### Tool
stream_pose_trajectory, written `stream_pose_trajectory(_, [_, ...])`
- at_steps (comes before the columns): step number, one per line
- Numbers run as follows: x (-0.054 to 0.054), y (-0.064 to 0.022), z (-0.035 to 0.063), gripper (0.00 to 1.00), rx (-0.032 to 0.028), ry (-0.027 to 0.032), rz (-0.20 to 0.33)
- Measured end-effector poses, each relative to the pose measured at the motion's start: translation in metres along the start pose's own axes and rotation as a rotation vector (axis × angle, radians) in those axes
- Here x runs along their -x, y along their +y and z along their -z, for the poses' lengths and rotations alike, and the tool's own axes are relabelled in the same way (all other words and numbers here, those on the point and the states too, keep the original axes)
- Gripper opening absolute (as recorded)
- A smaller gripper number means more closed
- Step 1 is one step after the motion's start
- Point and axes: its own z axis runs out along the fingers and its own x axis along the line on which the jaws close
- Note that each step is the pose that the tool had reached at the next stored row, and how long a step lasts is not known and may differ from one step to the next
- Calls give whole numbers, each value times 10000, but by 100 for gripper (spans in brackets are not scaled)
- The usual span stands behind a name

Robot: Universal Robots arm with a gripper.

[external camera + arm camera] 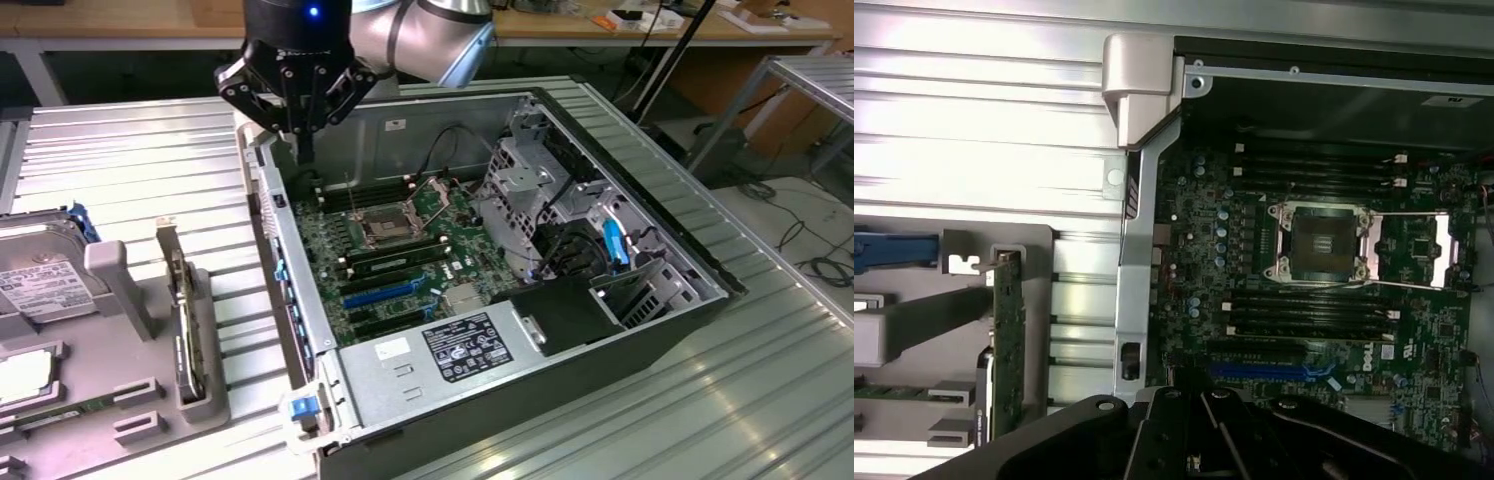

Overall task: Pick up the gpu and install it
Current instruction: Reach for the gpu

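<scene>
The gpu [175, 300] stands edge-on in a grey holder [134, 300] on the table, at the exterior view's left of the open computer case [667, 310]. It is a thin greenish board with a silver bracket end, and it also shows as a green strip, the gpu [1007, 340], in the wrist view. My gripper [303, 150] hangs over the far left corner of the case, fingers together and holding nothing. It is well apart from the gpu. Inside the case lies the motherboard [400, 240] with a blue slot [380, 292], [1264, 370].
A silver hard drive [40, 280] with a white label sits at the far left in the same holder, with a memory stick [67, 410] lying low beside it. A power supply [461, 345] and drive cages [534, 190] fill the case's near and right parts. Ribbed metal table [147, 170] surrounds everything.
</scene>
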Motion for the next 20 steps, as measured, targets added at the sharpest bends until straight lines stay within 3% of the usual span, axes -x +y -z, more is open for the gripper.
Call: stream_pose_trajectory(20, [-358, 21, 5, 11, 0, 0, -1])
